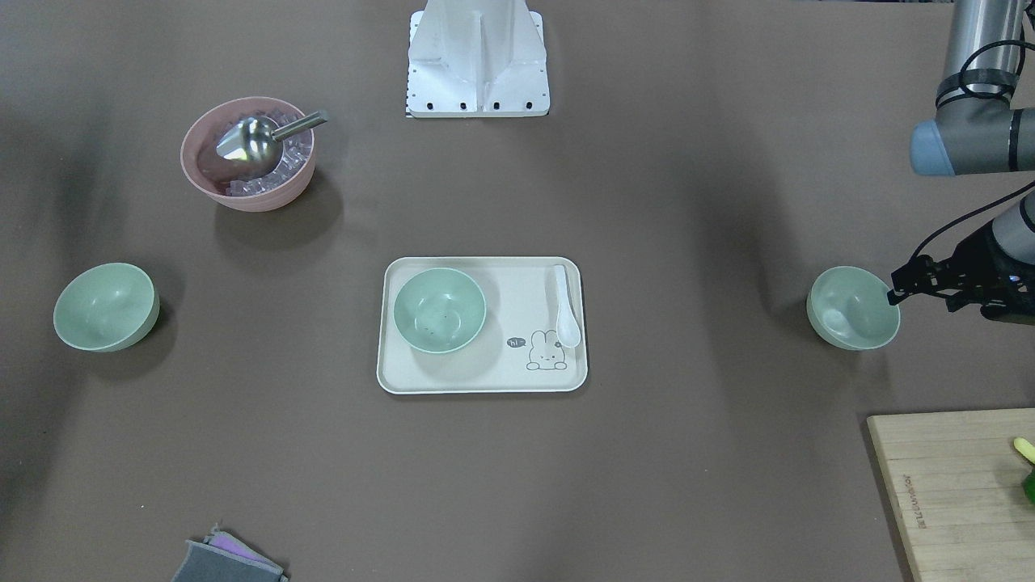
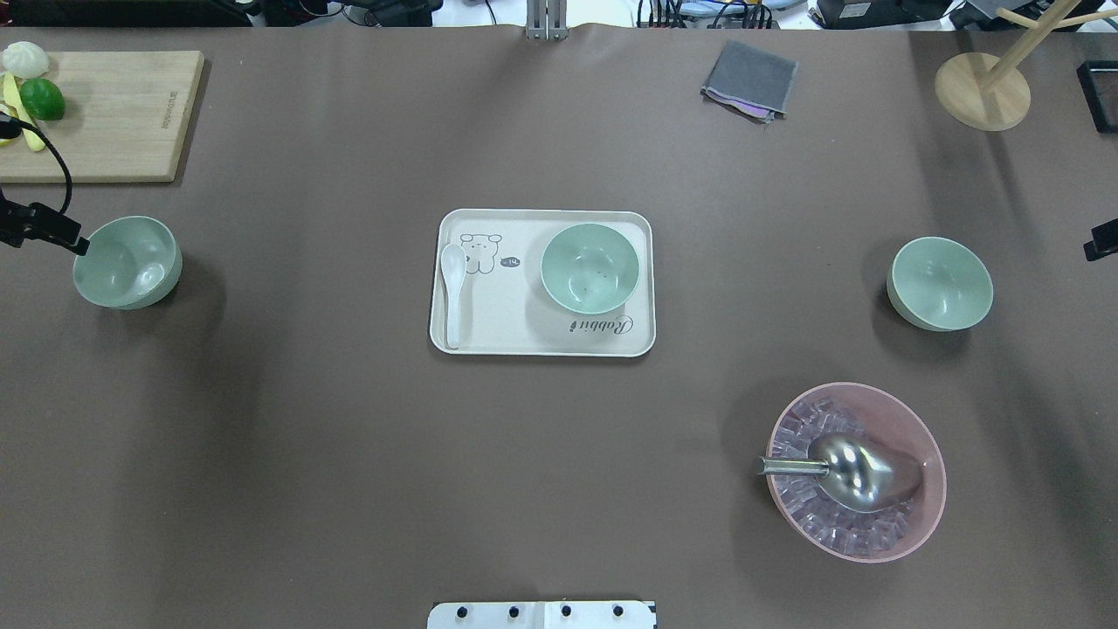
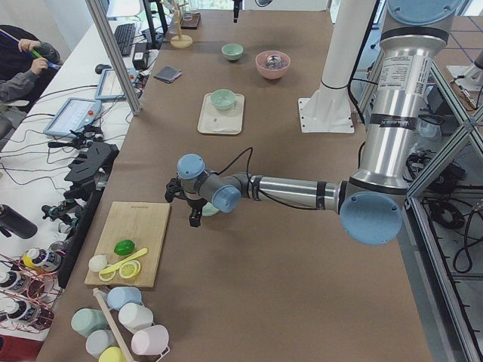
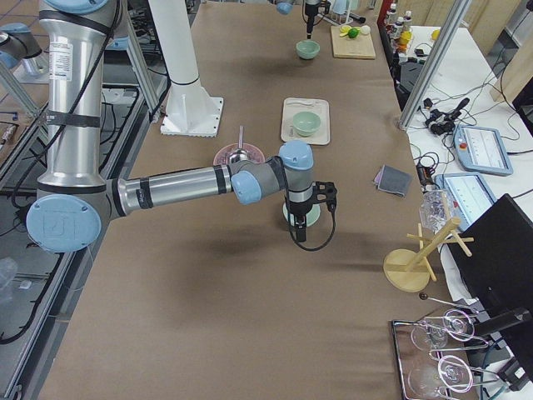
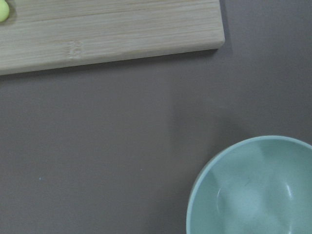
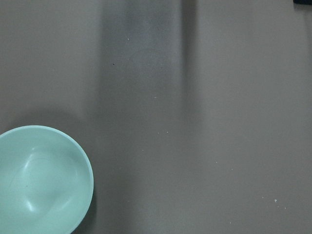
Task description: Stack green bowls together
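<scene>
On my left side, my left hand [image 2: 77,245] hangs at the outer rim of the left bowl [image 2: 127,262] (fingers spread). The middle bowl [image 2: 590,268] sits on the tray [image 2: 541,336]. The right bowl [image 2: 940,283] stands on the surface [image 2: 349,437] near my right hand [image 4: 300,236], its fingers also spread. All three stand upright and apart.

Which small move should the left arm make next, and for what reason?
Probably ease the left gripper down over the near rim of the pale green round bowl beside it. Its tip sits at that rim, the bowl rests on the brown table, and nothing is stacked yet.
</scene>
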Available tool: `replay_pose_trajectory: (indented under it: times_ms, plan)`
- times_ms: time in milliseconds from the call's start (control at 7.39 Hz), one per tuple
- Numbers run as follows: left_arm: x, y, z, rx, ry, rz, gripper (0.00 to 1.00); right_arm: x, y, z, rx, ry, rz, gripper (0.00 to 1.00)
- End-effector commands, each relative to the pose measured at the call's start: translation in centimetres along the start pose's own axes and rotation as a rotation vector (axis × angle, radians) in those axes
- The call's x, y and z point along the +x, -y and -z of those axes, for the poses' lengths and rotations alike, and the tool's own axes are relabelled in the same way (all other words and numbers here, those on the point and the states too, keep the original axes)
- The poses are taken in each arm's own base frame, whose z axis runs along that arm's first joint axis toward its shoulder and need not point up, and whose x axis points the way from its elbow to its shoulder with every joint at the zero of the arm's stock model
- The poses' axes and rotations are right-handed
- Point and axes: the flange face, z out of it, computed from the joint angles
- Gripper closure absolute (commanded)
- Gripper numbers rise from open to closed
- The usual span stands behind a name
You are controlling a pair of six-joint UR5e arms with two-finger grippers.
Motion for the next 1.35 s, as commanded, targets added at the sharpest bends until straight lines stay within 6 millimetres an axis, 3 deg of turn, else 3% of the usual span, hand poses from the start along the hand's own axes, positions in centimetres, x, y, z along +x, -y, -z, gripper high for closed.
replay_pose_trajectory:
  times_ms: [0, 811, 947, 1082, 1217]
  plan:
    - [0.5, 0.1, -1.0, -0.008, 0.016, -0.008, 0.09, 0.0, 0.0, 0.0, 0.001, 0.000, 0.000, 0.00]
    - [1.3, 0.7, -1.9, -0.018, 0.010, -0.021, 0.11, 0.0, 0.0, 0.0, 0.001, 0.000, 0.000, 0.00]
    - [1.4, 0.5, -2.5, -0.015, 0.005, -0.033, 0.15, 0.0, 0.0, 0.0, 0.001, 0.000, 0.000, 0.00]
    - [1.1, 0.5, -2.8, -0.011, 0.001, -0.038, 0.26, 0.0, 0.0, 0.0, 0.000, 0.002, 0.000, 0.00]
    - [1.3, 0.4, -2.7, -0.012, -0.007, -0.042, 0.46, -0.1, 0.0, 0.1, 0.001, 0.002, 0.001, 0.00]
